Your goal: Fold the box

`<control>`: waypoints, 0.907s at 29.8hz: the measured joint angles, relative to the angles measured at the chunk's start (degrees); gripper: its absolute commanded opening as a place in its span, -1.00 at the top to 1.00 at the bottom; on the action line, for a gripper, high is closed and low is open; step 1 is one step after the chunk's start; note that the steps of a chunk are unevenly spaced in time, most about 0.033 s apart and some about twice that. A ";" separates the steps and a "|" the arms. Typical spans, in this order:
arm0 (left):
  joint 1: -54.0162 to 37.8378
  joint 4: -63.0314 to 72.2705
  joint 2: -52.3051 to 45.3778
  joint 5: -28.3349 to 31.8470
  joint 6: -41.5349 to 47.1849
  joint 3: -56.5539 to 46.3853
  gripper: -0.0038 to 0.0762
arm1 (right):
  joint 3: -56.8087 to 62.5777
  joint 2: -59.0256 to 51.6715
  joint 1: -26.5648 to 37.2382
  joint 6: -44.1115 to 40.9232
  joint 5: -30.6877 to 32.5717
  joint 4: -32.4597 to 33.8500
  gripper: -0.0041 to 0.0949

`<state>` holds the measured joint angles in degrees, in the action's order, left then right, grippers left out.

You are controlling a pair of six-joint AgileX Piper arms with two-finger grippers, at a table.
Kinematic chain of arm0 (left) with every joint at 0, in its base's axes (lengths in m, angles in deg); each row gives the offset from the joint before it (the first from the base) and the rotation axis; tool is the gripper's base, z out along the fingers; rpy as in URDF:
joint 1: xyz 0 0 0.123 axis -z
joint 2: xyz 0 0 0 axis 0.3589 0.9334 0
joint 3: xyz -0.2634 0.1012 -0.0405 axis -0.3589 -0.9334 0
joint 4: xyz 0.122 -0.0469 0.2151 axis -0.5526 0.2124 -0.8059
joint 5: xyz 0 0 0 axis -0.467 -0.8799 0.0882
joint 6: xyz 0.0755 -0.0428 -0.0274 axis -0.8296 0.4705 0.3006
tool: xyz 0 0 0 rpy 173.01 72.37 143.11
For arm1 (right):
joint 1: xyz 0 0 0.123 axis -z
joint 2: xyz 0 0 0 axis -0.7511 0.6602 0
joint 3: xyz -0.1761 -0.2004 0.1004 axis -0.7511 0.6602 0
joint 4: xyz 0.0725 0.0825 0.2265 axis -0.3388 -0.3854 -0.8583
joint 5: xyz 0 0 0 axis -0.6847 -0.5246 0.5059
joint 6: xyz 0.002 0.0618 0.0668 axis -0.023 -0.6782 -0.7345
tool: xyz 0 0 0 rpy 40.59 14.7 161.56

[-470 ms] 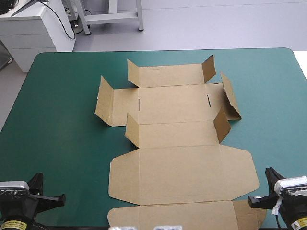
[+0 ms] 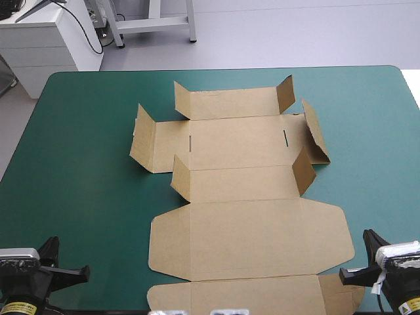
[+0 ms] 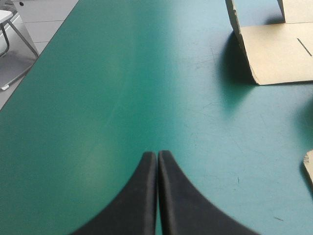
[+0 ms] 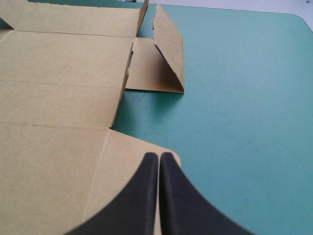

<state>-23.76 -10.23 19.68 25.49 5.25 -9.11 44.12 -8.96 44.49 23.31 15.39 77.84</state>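
Observation:
The brown box (image 2: 243,197) lies as a cut sheet in the middle of the teal-green table, mostly flat, with its small side flaps standing partly raised at the far half. Its near lid panel reaches the table's front edge. My left gripper (image 3: 157,155) is shut over bare cover near the front left corner, and the box's raised left flap (image 3: 244,44) stands well ahead of it. Shut too, my right gripper (image 4: 159,156) hovers over the near right corner of the box (image 4: 58,122), whose raised right flap (image 4: 168,46) is farther ahead. In the high view both arms show only at the bottom corners.
Bare teal-green cover (image 2: 79,151) stretches wide to the left of the box and also to its right (image 2: 374,144). A white cabinet (image 2: 46,39) and a metal frame stand beyond the table's far left corner.

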 measured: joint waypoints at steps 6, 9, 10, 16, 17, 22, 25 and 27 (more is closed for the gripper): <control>0.00 0.00 0.00 0.00 0.00 0.00 0.92 | 0.00 0.00 0.00 0.24 0.00 0.00 0.92; 0.00 0.00 0.00 0.00 0.00 0.00 0.92 | 0.00 0.00 0.00 0.50 0.00 0.00 0.92; 0.00 0.00 0.00 0.00 0.00 0.00 0.92 | -0.06 0.06 0.00 0.52 0.00 0.00 0.92; 0.00 0.00 0.00 0.00 0.00 0.00 0.92 | -2.55 5.22 0.00 1.51 1.66 -0.06 0.92; 0.00 0.00 0.00 0.00 0.00 0.00 0.92 | -3.75 6.79 0.00 2.15 2.11 -0.22 0.92; 0.00 0.00 0.00 0.00 0.00 0.00 0.92 | -12.19 15.70 0.00 6.61 4.44 -3.57 0.92; 0.00 0.00 0.00 0.00 0.00 0.00 0.92 | -18.10 21.57 0.00 7.82 6.01 -6.12 0.92; 0.00 0.00 0.00 0.00 0.00 0.00 0.92 | -21.99 25.62 0.00 8.11 7.73 -7.48 0.92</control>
<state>-23.76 -10.23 19.68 25.49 5.25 -9.11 22.13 16.65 44.49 31.42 23.13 70.35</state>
